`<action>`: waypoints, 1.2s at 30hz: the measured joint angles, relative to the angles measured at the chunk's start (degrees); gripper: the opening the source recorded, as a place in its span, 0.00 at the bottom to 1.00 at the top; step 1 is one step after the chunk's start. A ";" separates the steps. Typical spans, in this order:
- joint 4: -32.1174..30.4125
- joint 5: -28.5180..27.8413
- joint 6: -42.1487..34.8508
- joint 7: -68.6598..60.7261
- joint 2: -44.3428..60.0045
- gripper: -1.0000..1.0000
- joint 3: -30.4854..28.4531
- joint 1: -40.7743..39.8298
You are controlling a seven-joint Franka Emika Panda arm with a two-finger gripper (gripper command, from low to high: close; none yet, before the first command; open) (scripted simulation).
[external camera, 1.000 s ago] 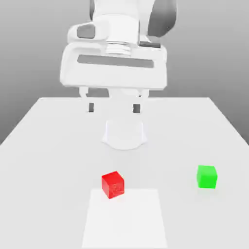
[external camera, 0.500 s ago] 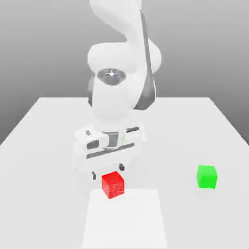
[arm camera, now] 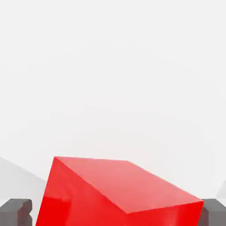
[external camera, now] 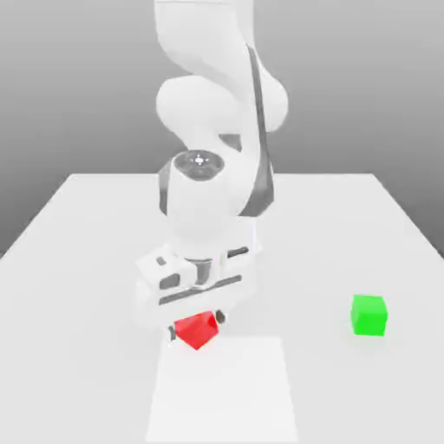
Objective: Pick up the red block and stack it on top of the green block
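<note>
The gripper (external camera: 197,328) has its fingers either side of the red block; whether both touch it, I cannot tell. The green block (external camera: 368,315) sits apart on the pale table (external camera: 321,243), before a grey backdrop (external camera: 364,87).

My Panda arm (external camera: 199,195) reaches down from above, its forearm upright and the wrist bent so the hand (external camera: 195,295) points at the tabletop. I have the two-finger gripper (external camera: 197,326) lowered, its fingers (arm camera: 15,212) either side of the red block.
</note>
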 joint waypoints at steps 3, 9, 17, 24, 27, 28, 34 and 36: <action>-0.12 0.78 0.65 -0.67 0.37 0.00 1.55 -1.41; -0.03 0.19 0.12 -0.14 0.11 0.00 0.40 -0.33; 0.76 -7.54 -6.49 5.94 -4.21 0.00 -6.57 5.14; 0.08 -5.40 -11.19 4.18 -9.31 0.00 -5.74 4.80; -0.60 -2.34 -12.64 1.81 -11.75 0.00 -5.97 5.75; -0.87 -1.15 -13.06 0.88 -12.59 0.00 -6.13 6.16; -2.78 7.16 -15.02 -5.53 -17.89 0.00 -8.29 10.04; -2.50 9.23 -15.82 -3.37 -18.76 0.00 -6.86 12.11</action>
